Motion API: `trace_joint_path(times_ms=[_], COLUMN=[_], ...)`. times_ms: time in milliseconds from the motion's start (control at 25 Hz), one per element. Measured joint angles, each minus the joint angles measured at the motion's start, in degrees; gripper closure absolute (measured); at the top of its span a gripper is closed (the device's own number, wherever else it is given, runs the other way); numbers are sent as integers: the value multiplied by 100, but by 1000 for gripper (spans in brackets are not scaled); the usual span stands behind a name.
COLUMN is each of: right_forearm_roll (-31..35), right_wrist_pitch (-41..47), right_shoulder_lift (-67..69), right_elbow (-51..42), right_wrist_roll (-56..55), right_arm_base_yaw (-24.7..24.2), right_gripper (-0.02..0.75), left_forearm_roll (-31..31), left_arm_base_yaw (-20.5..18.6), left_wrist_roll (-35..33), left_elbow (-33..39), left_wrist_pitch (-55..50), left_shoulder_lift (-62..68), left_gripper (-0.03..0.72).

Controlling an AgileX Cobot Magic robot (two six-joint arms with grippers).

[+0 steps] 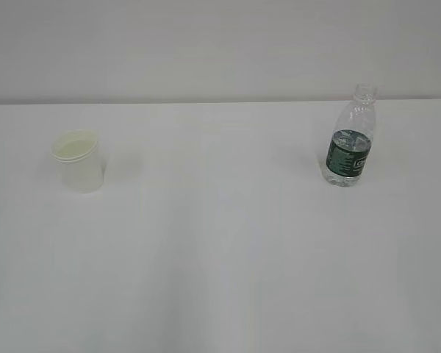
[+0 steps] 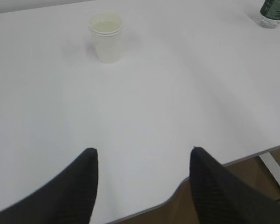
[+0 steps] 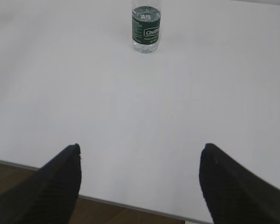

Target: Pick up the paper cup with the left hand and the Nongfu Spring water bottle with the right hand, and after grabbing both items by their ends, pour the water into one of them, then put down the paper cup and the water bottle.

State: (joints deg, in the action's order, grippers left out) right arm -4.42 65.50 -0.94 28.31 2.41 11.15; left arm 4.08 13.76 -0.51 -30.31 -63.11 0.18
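While the paper cup [image 1: 78,160] stands upright on the left part of the white bench [image 1: 220,257], the C'estbon water bottle [image 1: 350,140] stands upright well apart from it on the right, uncapped, dark green label band facing the camera. Water [image 1: 347,137] sits in the lower part of the bottle, its surface near the top of the label. Cup interior looks cream-tinted; liquid in it cannot be judged.

Left wrist view: cup [image 2: 106,37] lies far ahead of the left pincer [image 2: 142,158], slightly left of its centre line, no contact. Both fingers are spread apart with nothing between them, hovering above the near bench edge. Bottle base just visible at the top right corner [image 2: 273,11].

Right wrist view: bottle [image 3: 146,28] lies far ahead of the right pincer [image 3: 140,154], close to its centre line, no contact. Fingers spread wide, holding nothing, above the near bench edge.

Exterior view: neither arm appears.
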Motion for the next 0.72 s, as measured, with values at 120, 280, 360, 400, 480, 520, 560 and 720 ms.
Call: trace_joint_path(times_ms=[120, 280, 360, 400, 480, 520, 560, 720], right_forearm_roll=[0, 0, 0, 0, 0, 0, 0, 0], right_wrist_pitch=[0, 0, 0, 0, 0, 0, 0, 0], right_shoulder_lift=[0, 0, 0, 0, 0, 0, 0, 0], right_elbow=[0, 0, 0, 0, 0, 0, 0, 0], right_wrist_roll=[-4, -4, -4, -4, -4, -4, -4, -13], right_arm_base_yaw=[0, 0, 0, 0, -37, -98, -169, -512], right_gripper=[150, 150, 150, 150, 150, 150, 150, 150], left_forearm_roll=[0, 0, 0, 0, 0, 0, 0, 0], left_arm_base_yaw=[0, 0, 0, 0, -40, -93, -190, -733], left_wrist_roll=[0, 0, 0, 0, 0, 0, 0, 0], left_elbow=[0, 0, 0, 0, 0, 0, 0, 0], left_wrist_pitch=[0, 0, 0, 0, 0, 0, 0, 0], left_shoulder_lift=[0, 0, 0, 0, 0, 0, 0, 0], left_gripper=[246, 246, 246, 246, 246, 246, 246, 246])
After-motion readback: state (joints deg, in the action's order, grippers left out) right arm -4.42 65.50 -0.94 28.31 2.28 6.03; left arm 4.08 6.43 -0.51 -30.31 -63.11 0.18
